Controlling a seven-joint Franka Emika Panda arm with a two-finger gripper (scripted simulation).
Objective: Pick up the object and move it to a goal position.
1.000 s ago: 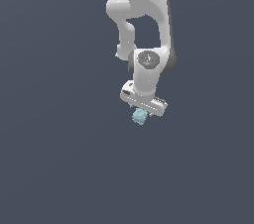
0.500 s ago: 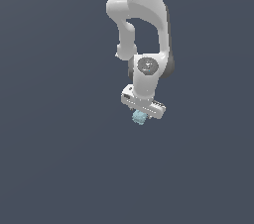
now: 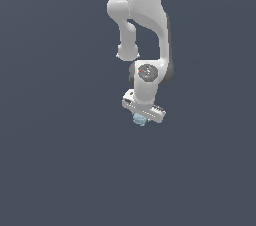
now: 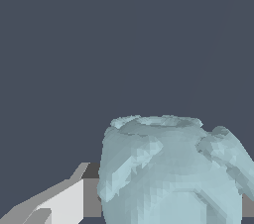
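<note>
In the exterior view the white arm hangs down from the top of the picture, and its pincer points downward over a plain dark blue-grey background. The object, a small pale light-blue lump with a bumpy surface, sits directly under the pincer, partly hidden by it. The wrist view shows the object very large and close, with one white finger just beside it. The pincer appears clamped on the object, which still rests on the surface.
</note>
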